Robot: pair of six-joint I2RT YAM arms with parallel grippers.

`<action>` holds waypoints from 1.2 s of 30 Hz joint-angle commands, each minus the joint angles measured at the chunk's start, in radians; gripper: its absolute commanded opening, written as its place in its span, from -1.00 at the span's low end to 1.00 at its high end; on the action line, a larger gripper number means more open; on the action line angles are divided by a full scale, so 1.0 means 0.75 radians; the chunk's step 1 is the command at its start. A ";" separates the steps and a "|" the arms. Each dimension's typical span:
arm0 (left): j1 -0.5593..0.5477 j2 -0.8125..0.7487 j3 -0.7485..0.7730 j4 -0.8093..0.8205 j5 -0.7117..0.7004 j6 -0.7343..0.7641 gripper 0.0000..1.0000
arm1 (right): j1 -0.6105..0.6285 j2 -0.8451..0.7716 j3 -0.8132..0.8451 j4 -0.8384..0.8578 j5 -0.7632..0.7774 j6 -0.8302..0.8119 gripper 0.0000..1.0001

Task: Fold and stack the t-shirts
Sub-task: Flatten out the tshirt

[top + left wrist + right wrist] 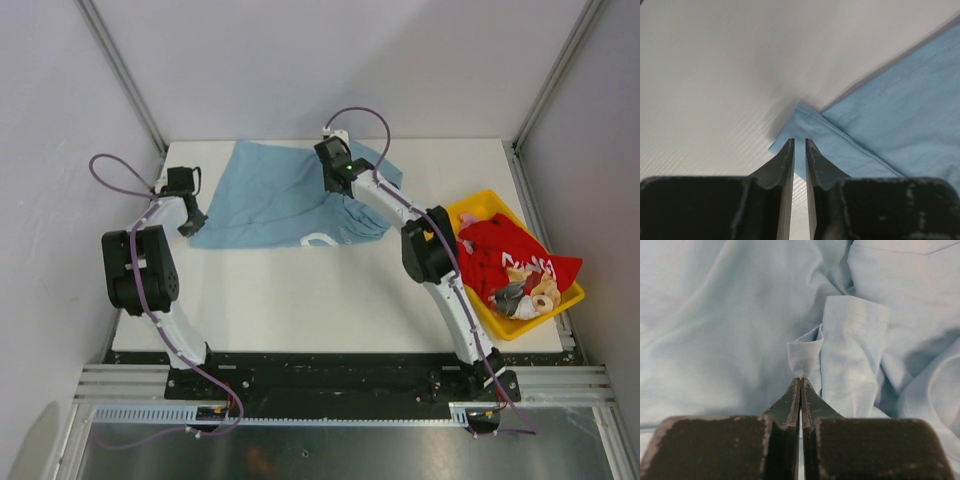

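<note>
I see the light blue t-shirt [270, 195] lying opened out across the far middle of the white table [300, 300]. It is a thin, matte cloth with soft creases, its right side more rumpled than its left. A small curve of white print shows at its near edge.

My left gripper [800, 142] sits at the shirt's near-left corner. On the wrist view its 2 dark, scuffed fingers stand a narrow slit apart, and the pointed hem corner, with 2 rows of stitching along its edge, lies flat on the table just past the tips. I cannot tell whether any cloth is caught between them.

My right gripper [800, 380] is over the shirt's far-right part. Its 2 fingers are pressed tight together and pinch a small fold of the blue fabric at their tips. The fold stands up in a little loop beside a flat, hemmed panel, with deeper folds bunched to the right.

The red t-shirt [500, 250] is heaped in the yellow bin [478, 200] at the right side of the table, well apart from the blue one, with white lettering on its crumpled surface. Grey and tan pieces lie at the bin's near end, too small for me to name.
</note>
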 commanded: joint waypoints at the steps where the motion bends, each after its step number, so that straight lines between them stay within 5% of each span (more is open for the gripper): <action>1: 0.020 0.031 0.065 0.008 -0.006 -0.023 -0.61 | 0.021 -0.226 -0.084 0.067 0.049 0.060 -1.00; 13: 0.036 0.133 0.153 0.008 -0.028 0.014 -0.42 | 0.054 -0.452 -0.351 0.117 0.037 0.120 -1.00; 27: 0.038 0.232 0.163 -0.002 -0.008 -0.004 -0.43 | 0.066 -0.553 -0.476 0.135 0.030 0.155 -1.00; 36: 0.039 0.215 0.170 0.000 0.003 -0.006 -0.98 | 0.075 -0.565 -0.492 0.127 0.036 0.161 -1.00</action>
